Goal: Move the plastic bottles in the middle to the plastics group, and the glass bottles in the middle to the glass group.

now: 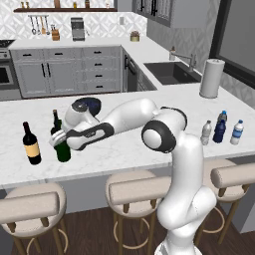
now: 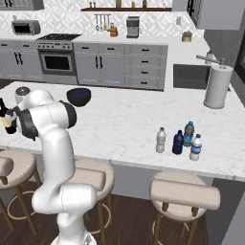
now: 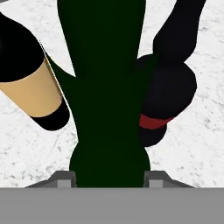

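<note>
The end effector (image 1: 59, 141) is closed around a green glass bottle (image 1: 63, 149), standing on the bench (image 1: 129, 144) beside the yellow-labelled bottle (image 1: 31, 144).

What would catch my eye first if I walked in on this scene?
Probably the big white arm stretched across the marble counter, its claw around a plain green bottle standing beside the yellow-labelled bottle. At the counter's far right end, four small plastic bottles huddle together, with a tall paper towel roll behind them.
</note>
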